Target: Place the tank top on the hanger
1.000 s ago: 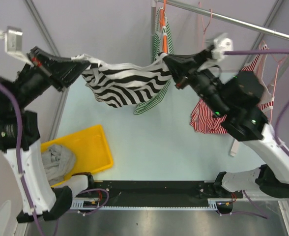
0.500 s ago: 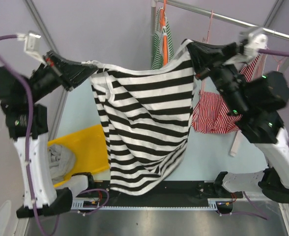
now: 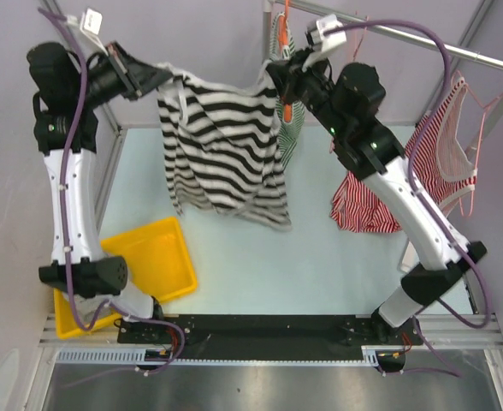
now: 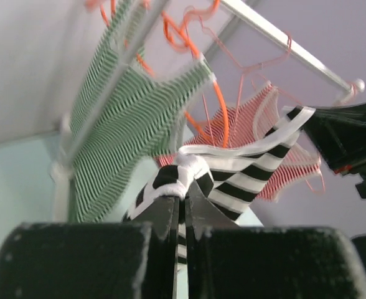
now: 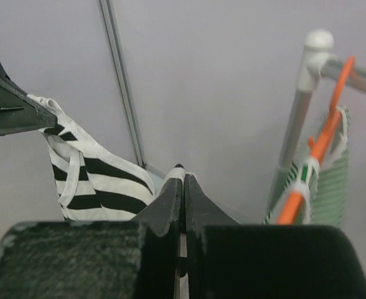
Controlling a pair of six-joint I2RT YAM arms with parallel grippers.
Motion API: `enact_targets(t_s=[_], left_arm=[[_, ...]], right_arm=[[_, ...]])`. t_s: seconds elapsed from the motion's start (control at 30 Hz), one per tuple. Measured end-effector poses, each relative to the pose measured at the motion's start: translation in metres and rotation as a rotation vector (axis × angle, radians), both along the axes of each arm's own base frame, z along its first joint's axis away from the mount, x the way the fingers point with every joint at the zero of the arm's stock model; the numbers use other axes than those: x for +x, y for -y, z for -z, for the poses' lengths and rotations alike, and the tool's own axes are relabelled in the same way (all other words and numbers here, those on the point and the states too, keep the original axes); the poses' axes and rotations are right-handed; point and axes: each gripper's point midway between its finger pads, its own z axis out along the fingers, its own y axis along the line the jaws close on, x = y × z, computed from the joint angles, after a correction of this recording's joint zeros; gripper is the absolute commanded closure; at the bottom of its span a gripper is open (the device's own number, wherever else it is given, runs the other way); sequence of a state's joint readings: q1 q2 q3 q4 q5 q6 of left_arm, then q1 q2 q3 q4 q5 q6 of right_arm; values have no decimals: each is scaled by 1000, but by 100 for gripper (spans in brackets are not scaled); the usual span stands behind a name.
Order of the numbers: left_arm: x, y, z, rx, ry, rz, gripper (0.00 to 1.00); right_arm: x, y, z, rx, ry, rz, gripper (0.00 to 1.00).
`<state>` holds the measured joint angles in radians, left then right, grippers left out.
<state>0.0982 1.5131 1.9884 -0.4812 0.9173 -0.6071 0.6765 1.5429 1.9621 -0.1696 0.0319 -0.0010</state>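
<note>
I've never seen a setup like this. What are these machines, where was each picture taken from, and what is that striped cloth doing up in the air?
These are two robot arms bolted at a table's near edge. The large picture looks down from above and behind them. The other two come from a small camera on each wrist, so you see that arm's own black fingers up close. The left end effector and the right end effector are each shut on the upper edge of a black-and-white striped tank top, which hangs in the air between them. Beyond it a metal rail carries a green-and-white top on an orange hanger and a red-and-white top. On the pale table sits a yellow bin.
</note>
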Motion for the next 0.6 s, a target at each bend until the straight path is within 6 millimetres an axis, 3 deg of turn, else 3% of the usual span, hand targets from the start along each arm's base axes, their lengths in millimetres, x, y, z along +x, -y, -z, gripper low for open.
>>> enact_targets(t_s=[0.13,0.27,0.33,0.43,0.47,0.6], left_arm=[[24,-13,-44,12,116,-63,100],[20,-23,-63,11,181,-115,100],[12,-24,-61,17,191,-143,100],[-10,-10,-28,32,149,-156,100],[-20,5,-4,42,130,-136,100],[-71,64,100,93,-32,25,100]], right_arm=[[35,-21,-18,44,32,-36,100],[57,-20,-31,87,53,-56,100],[63,-11,-31,94,54,-59,100],[65,2,-16,86,37,-52,100],[62,9,-3,75,20,-47,100],[47,26,79,3,-127,-32,100]])
